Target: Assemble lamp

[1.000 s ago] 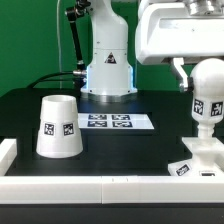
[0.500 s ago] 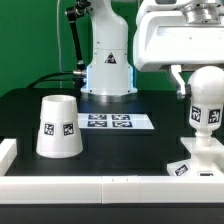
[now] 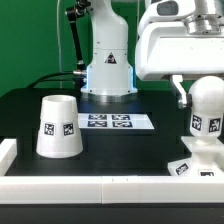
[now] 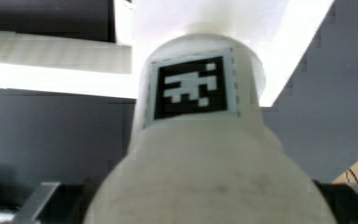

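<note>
My gripper holds the upright bulb, jaws closed on its sides, over the base, with the shade at nine o'clock.

The bulb sits lower now. It has gone down bit by bit toward the stem of the base. Its tag is lower too. The gripper has come down with it and more of it shows in the exterior view.
</note>
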Controlling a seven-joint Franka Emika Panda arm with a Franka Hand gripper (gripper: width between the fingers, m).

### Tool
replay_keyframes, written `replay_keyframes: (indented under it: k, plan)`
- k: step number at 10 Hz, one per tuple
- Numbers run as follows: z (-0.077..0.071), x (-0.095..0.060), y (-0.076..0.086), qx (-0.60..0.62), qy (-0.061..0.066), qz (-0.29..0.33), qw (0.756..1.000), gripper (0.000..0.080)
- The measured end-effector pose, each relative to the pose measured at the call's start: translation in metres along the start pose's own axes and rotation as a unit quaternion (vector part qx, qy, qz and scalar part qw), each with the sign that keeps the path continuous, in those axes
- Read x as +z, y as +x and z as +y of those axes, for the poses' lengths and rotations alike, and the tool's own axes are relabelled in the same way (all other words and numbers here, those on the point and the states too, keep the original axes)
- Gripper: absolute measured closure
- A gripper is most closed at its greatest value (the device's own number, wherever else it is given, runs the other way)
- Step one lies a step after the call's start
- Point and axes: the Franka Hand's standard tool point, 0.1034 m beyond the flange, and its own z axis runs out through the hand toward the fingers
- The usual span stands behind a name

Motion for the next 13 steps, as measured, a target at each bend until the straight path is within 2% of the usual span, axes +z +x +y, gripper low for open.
replay_keyframes:
  k: [4, 6, 8, 10, 12, 13]
  plan:
    - [0.0, 0.0, 0.0, -0.001, -0.005, 0.028, 1.0, 0.022]
    - [0.0, 0.0, 0.0, -0.001, -0.005, 0.028, 1.0, 0.0119]
    - [-0.001, -0.001, -0.001, -0.002, -0.004, 0.027, 1.0, 0.0103]
    - [-0.004, -0.015, 0.001, -0.003, -0.001, 0.027, 1.0, 0.0101]
    - [-0.005, -0.03, 0.009, -0.001, 0.002, 0.025, 1.0, 0.0101]
    - [-0.005, -0.032, 0.01, -0.001, 0.003, 0.026, 1.0, 0.0101]
